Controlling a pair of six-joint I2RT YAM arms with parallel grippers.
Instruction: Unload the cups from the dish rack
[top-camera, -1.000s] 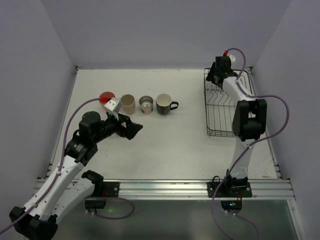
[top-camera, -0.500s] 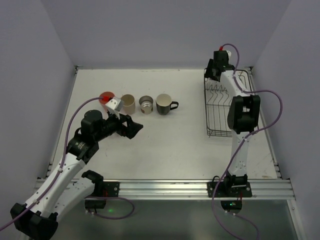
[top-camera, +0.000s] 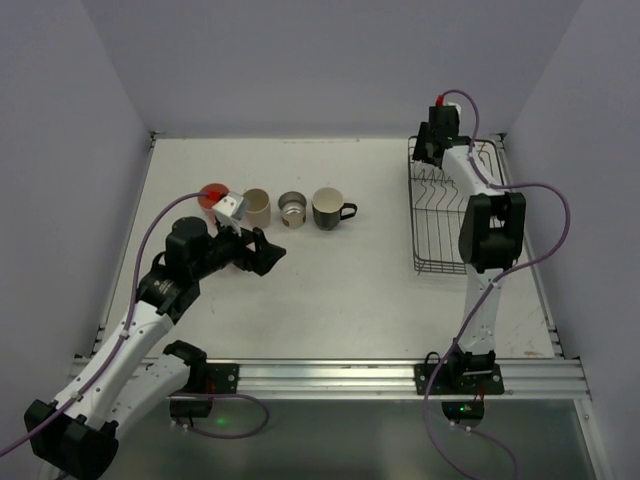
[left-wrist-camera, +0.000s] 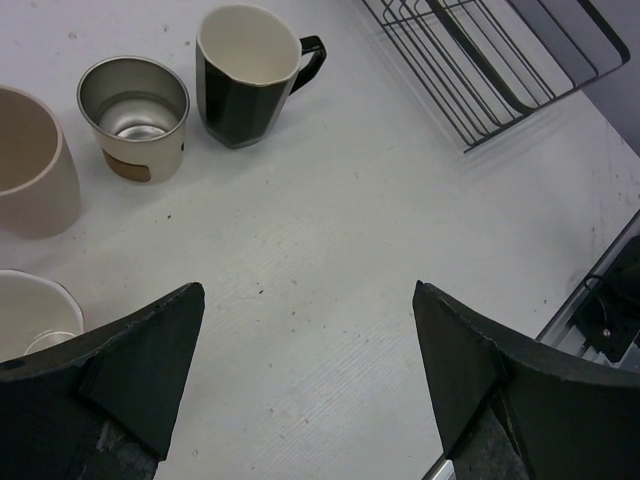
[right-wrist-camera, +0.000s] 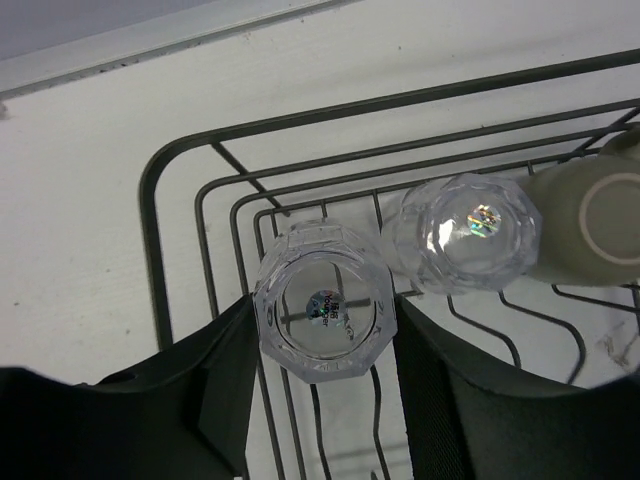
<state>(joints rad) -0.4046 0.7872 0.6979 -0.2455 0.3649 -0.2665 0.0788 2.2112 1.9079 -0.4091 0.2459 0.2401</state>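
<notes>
The black wire dish rack (top-camera: 440, 215) stands at the right. My right gripper (top-camera: 431, 152) is over its far left corner. In the right wrist view my right gripper (right-wrist-camera: 322, 318) is shut on a clear faceted glass (right-wrist-camera: 325, 265), a finger pressed against each side. A second clear glass (right-wrist-camera: 465, 232) and a grey-olive cup (right-wrist-camera: 590, 220) lie beside it in the rack (right-wrist-camera: 160, 200). On the table stand a salmon-pink tumbler (top-camera: 212, 193), a tan cup (top-camera: 257, 207), a metal cup (top-camera: 292, 209) and a dark handled mug (top-camera: 328, 207). My left gripper (top-camera: 262, 255) is open and empty, just in front of them.
In the left wrist view the mug (left-wrist-camera: 245, 75), metal cup (left-wrist-camera: 133, 115) and tan cup (left-wrist-camera: 30, 165) stand ahead on the left, and the rack (left-wrist-camera: 500, 60) is at the upper right. Walls close in the table on three sides.
My right wrist has shifted a little left at the far end of the rack. My left arm has barely moved.
</notes>
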